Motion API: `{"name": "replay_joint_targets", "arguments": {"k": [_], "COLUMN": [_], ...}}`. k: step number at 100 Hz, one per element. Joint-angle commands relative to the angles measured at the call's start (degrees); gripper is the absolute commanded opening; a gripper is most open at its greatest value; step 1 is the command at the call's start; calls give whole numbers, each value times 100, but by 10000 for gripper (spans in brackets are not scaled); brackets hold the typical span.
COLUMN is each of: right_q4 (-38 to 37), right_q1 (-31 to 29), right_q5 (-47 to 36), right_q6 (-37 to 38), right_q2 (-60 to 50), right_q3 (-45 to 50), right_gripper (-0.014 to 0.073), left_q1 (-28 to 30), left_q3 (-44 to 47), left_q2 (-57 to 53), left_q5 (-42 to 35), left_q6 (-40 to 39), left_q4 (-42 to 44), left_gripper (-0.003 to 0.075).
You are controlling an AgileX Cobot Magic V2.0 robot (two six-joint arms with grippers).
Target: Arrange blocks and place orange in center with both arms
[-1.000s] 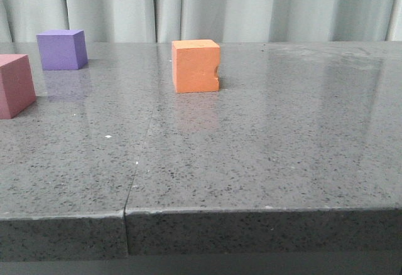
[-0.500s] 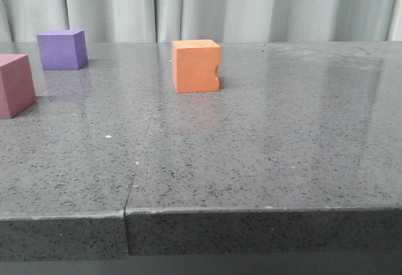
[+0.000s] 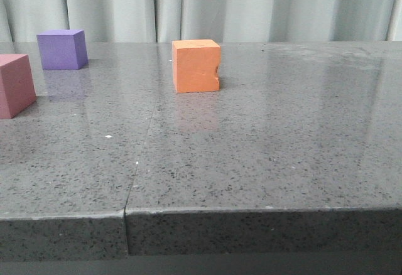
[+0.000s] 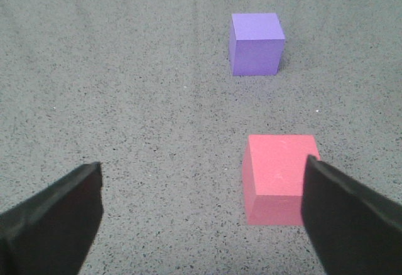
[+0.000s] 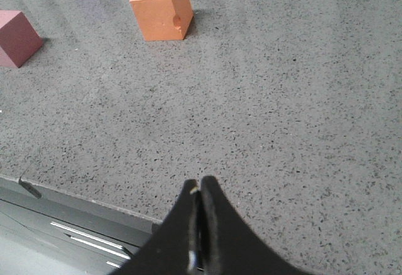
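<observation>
Three blocks wait — left gripper (image 4: 201,215) is spread wide near the pink cube (image 4: 279,177): center it before pinching; right gripper (image 5: 200,225) pressed together, far from the orange (image 5: 161,7).

Three matte cubes — orange (image 3: 196,66), purple (image 3: 61,49) and dusty pink (image 3: 15,85) — on a grey black-speckled table (image 3: 264,149); pale grey-green curtain (image 3: 251,5) behind the table.
</observation>
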Motion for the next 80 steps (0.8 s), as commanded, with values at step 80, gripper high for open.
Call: {"name": "replay_joint_targets", "arguments": {"k": [80], "right_q4": [-51], "right_q1": [-11], "right_q5": [-411], "right_q6": [-70], "right_q2": [47], "right_q3": [-131], "right_gripper": [-69], "left_q1": [7], "left_q3": [-3505], "left_q2": [3261], "left_q5": [2125], "left_q6": [5004], "left_q4": [-2951], "left_gripper": [659]}}
